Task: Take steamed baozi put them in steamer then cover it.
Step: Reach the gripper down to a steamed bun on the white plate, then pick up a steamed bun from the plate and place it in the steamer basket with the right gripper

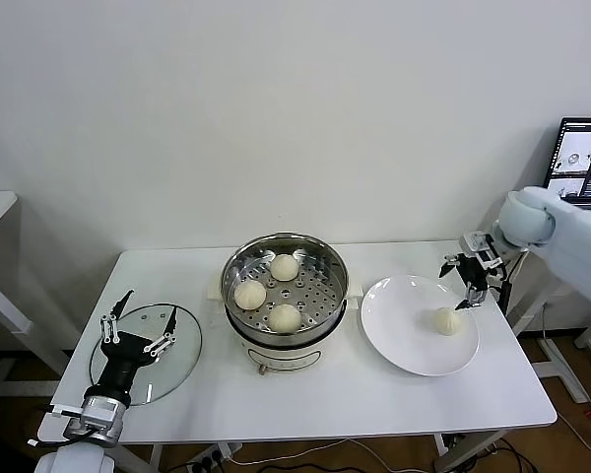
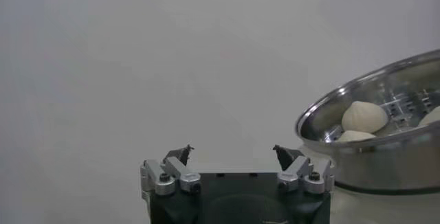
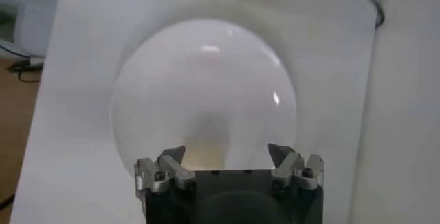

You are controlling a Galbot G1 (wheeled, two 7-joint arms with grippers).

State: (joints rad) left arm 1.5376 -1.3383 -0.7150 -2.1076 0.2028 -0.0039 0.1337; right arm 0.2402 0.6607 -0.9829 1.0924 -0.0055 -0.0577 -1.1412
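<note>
While the right pincer point(image 1: 470, 285) is held apart just above the last baozi point(image 1: 447, 320) on the plate point(image 1: 394, 335) at right, the soft bun could be crushed; three are seen in the central steamer point(image 1: 286, 286). The left pincer point(image 1: 138, 330), apart, is parked over the cover point(image 1: 182, 360).

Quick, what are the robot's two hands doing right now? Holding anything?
Left gripper: open, holding nothing, above the round clear glass lid.
Right gripper: open, holding nothing, above the small cream-white bun on the flat white plate.
</note>
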